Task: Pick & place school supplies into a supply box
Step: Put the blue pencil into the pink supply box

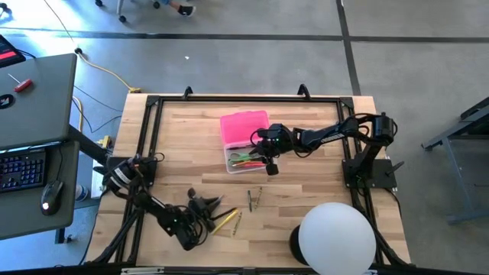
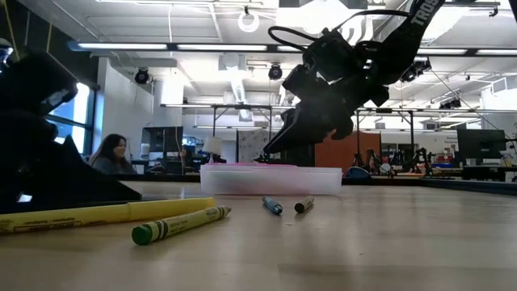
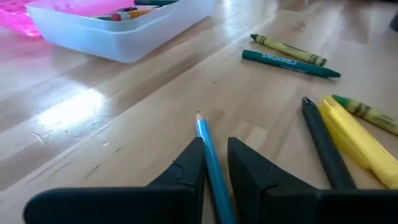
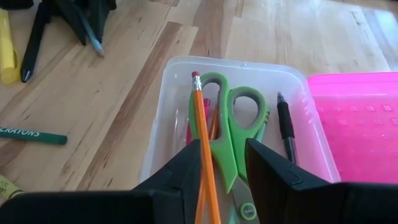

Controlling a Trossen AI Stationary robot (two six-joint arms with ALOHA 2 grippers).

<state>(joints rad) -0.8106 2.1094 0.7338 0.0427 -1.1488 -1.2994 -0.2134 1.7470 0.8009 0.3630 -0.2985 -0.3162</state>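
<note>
The supply box (image 1: 246, 159) is clear, with its pink lid (image 1: 244, 126) on its far side. Inside it lie green-handled scissors (image 4: 231, 127) and a black pen (image 4: 285, 124). My right gripper (image 4: 225, 165) hovers open over the box; an orange pencil (image 4: 200, 118) runs between its fingers and over the scissors. My left gripper (image 3: 216, 155), near the table's front left, is shut on a blue pencil (image 3: 205, 140). A yellow highlighter (image 3: 354, 140), a black pen (image 3: 323, 146) and a green crayon (image 3: 367, 112) lie flat beside it. My left gripper pinches the blue pencil's shaft (image 3: 212, 171) between its two fingers, a little behind the sharpened tip (image 3: 199, 118). The fingers come low and slanting, and the pencil lies along them, its tip sticking out ahead. Whether it is clear of the table I cannot tell. My right gripper has the orange pencil close beside one finger (image 4: 186, 168); whether they touch I cannot tell.
Two crayons (image 1: 254, 198) lie mid-table between the box and the front edge. A large white dome (image 1: 336, 237) stands at the front right. A black frame (image 1: 153, 103) borders the wooden table. A desk with a keyboard (image 1: 23, 168) stands off to the left.
</note>
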